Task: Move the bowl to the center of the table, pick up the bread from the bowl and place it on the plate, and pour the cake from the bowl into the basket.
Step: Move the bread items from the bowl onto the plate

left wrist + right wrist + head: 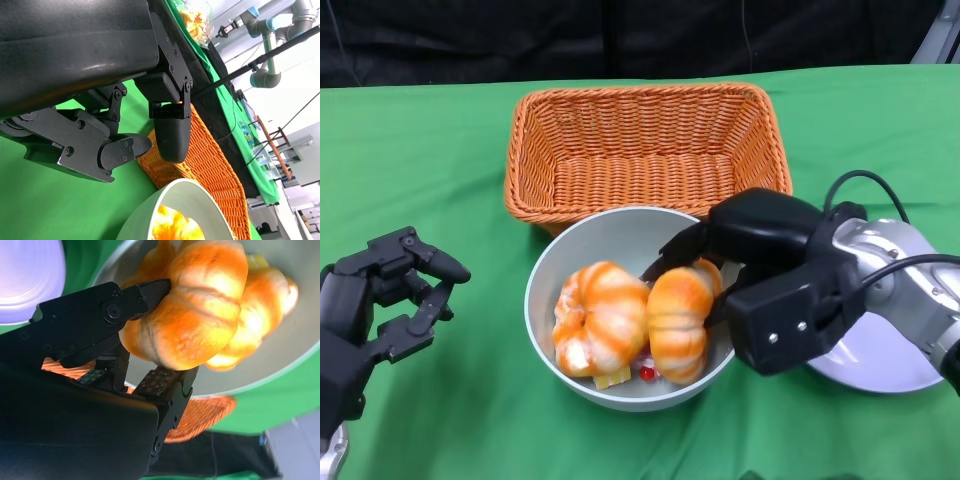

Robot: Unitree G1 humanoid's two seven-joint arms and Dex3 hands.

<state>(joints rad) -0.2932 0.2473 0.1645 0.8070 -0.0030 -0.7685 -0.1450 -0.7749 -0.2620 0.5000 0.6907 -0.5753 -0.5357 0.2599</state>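
1. The left hand [385, 300] is held just above the green table [430, 150], to the left of the bowl [545, 330] and apart from it; its fingers are parted and nothing is gripped, presumably so that it is kept clear of the work.
2. The bowl is set near the middle of the table, its far rim just in front of the wicker basket [645, 150], which lies empty.
3. Two orange bread rolls are seen in the bowl; the left roll [600, 318] is untouched, and small cake pieces [613, 377] are partly hidden beneath the rolls.
4. The right roll [680, 315] is straddled by the right hand [750, 265], its fingers [165, 382] still open around the roll on both sides, evidently for lifting.
5. The white plate [880, 365] is largely covered by the right forearm, beside the bowl, so a short carry is judged to be needed.
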